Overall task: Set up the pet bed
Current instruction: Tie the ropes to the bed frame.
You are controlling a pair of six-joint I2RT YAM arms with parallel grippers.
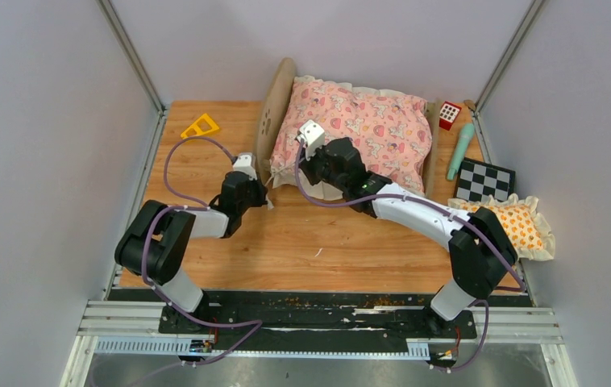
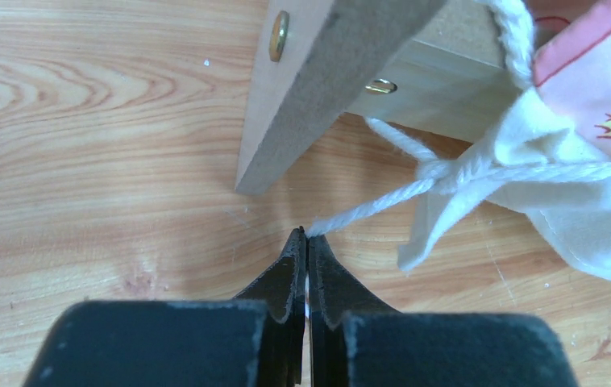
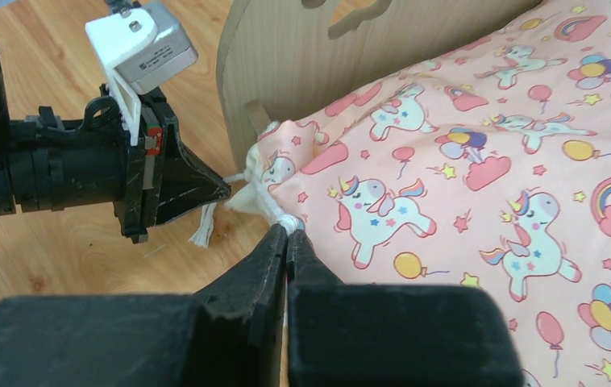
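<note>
Cord end (image 2: 322, 225) hidden between left pincer (image 2: 304, 240) tips

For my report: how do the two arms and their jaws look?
The left arm and right arm are black with white shells. A purple cable runs along each; a white camera box tops each wrist. The jaws are black, tapered.

Table (image 1: 286, 270): near-edge strip lay open; bed (image 1: 367, 129) blocked far middle; pillow (image 1: 521, 230), checkerboard (image 1: 485, 181) crowded right edge.

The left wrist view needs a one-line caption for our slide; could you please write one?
Left gripper shut on the white cord trailing from the quilt, beside the wooden headboard.
</note>
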